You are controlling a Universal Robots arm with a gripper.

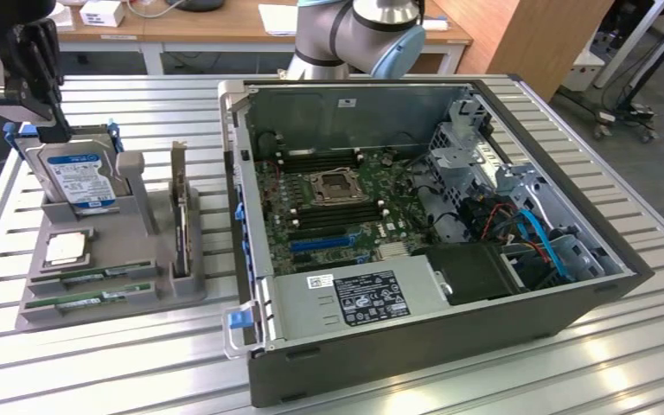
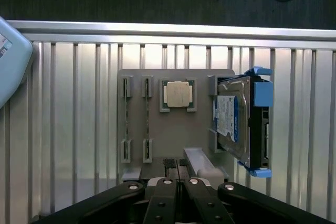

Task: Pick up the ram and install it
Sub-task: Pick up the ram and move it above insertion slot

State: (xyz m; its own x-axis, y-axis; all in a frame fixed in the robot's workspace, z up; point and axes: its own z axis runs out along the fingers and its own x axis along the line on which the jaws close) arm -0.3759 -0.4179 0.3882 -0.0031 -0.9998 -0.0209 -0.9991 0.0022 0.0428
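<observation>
The claw [image 2: 177, 170] is closed tight with nothing between its fingers, hanging at the upper left of the exterior frame above the hard drive [image 1: 79, 177]. The ram [image 1: 92, 299] stands on edge in the gray holder [image 1: 130, 249] at lower left, a second stick [image 1: 79, 277] just behind it, near the CPU [image 1: 65, 249]. The open computer case [image 1: 424, 346] sits on the desk [image 1: 136, 372] at the exterior view's right.
</observation>
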